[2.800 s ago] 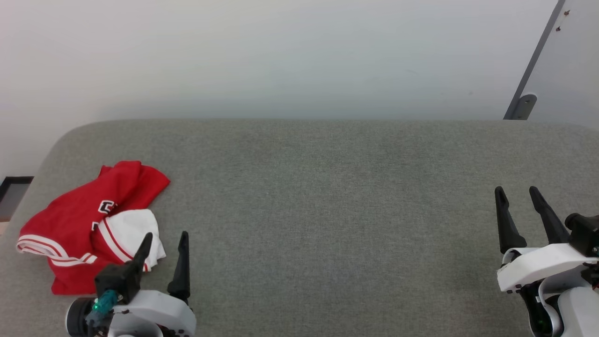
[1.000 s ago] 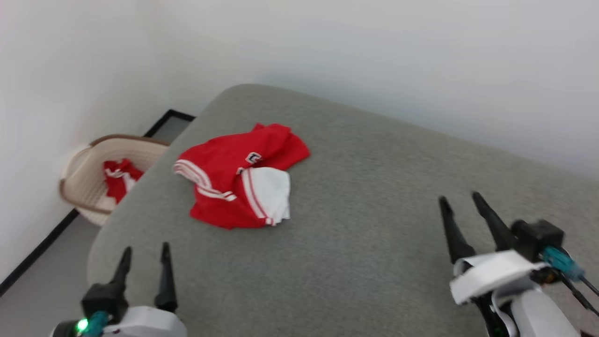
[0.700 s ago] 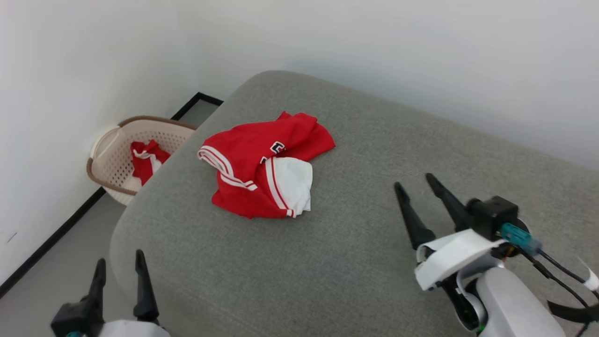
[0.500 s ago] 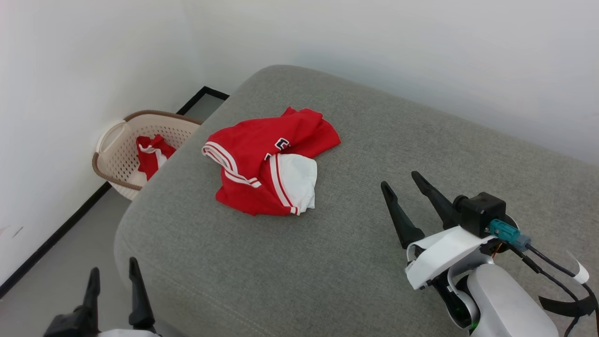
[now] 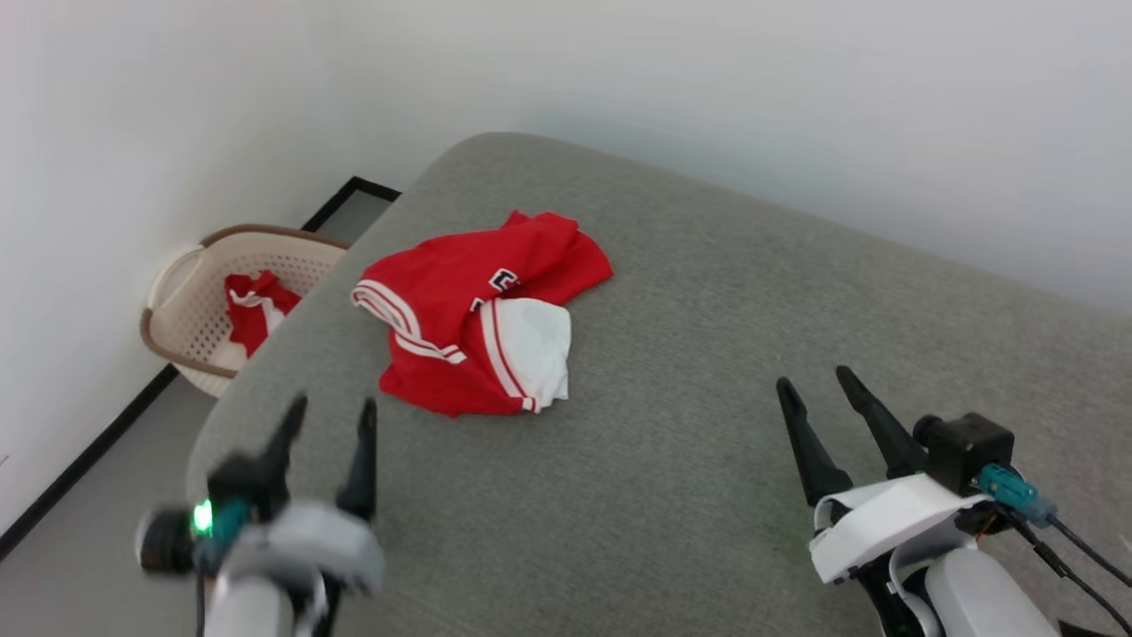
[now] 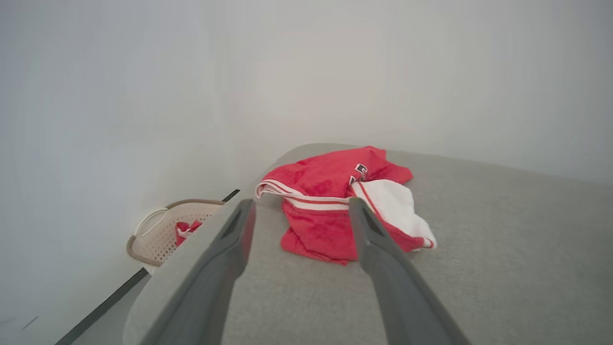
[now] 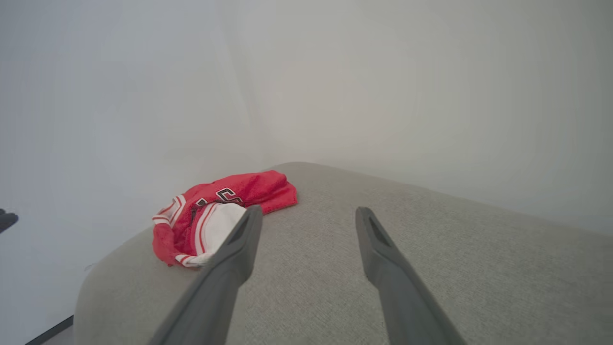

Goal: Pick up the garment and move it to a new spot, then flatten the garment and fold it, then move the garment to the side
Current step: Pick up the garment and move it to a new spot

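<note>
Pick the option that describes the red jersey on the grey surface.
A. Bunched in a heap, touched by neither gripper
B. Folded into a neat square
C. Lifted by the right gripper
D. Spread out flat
A: the garment lies crumpled on the grey surface, with the left gripper and the right gripper both open and apart from it.

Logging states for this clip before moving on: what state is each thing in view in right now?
red jersey T-shirt, crumpled in a heap on the grey cushion, untouched.
left end effector, open, empty, short of the shirt.
right end effector, open, empty, over bare cushion.
laundry basket, upright, holding red-and-white cloth.
</note>
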